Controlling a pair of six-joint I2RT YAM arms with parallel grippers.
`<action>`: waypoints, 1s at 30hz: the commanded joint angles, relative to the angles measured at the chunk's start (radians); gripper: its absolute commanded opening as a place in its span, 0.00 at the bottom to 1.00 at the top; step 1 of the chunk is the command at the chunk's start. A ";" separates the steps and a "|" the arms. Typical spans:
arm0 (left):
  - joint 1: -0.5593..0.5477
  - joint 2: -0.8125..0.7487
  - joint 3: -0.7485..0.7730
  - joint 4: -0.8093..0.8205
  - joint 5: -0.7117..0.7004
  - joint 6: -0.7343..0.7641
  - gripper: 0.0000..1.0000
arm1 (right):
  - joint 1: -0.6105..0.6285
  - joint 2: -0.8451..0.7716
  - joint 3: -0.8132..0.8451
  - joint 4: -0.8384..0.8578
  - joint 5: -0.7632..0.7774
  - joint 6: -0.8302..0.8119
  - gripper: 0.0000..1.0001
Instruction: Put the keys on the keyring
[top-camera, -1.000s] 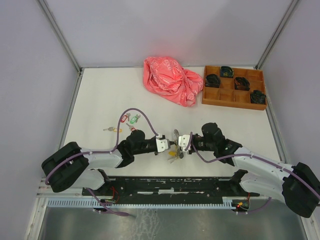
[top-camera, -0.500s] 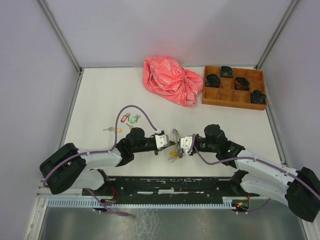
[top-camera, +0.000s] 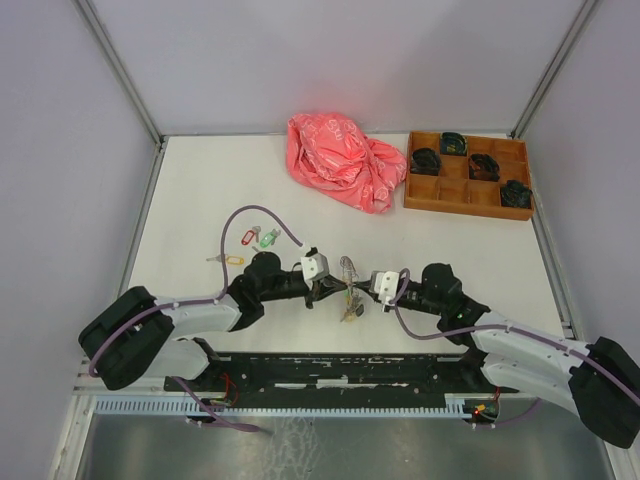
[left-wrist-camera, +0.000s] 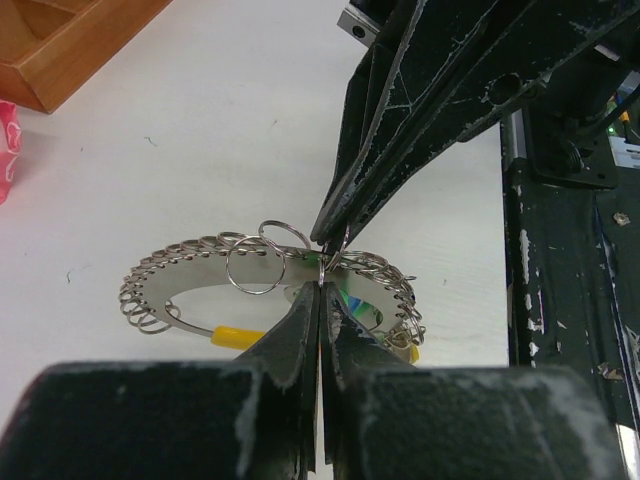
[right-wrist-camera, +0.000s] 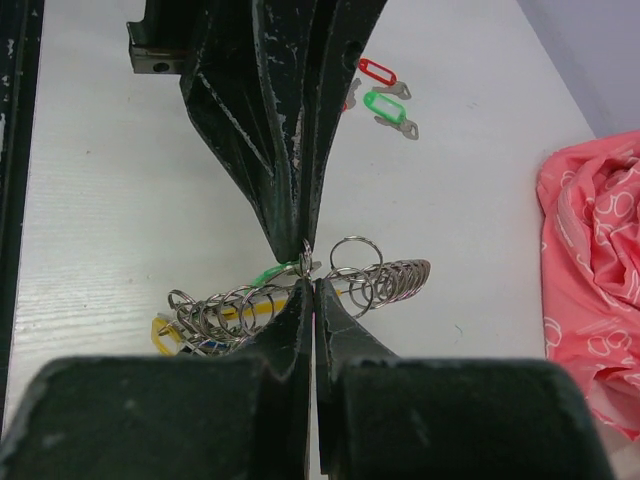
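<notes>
Silvery coiled keyring (top-camera: 348, 270) with a yellow band sits between the two arms near the front edge of the table (top-camera: 200, 180), a green tag showing among its loops. The left gripper (top-camera: 333, 284) and right gripper (top-camera: 360, 290) both have their jaws pressed together, tips meeting nose to nose and seemingly pinching one thin wire loop of the ring. This looks like steadying a loop for threading. Next, one arm probably must release and fetch the loose keys (top-camera: 268, 238), lying well apart beyond the left arm.
</notes>
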 joint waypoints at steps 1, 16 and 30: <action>0.007 -0.001 -0.013 0.101 0.006 -0.089 0.03 | 0.004 0.026 -0.042 0.345 0.036 0.171 0.01; 0.006 -0.050 0.062 -0.113 -0.045 -0.010 0.03 | 0.004 -0.005 0.097 -0.152 0.059 0.046 0.29; 0.002 -0.031 0.085 -0.187 -0.037 0.021 0.03 | 0.004 0.140 0.281 -0.415 -0.027 -0.092 0.38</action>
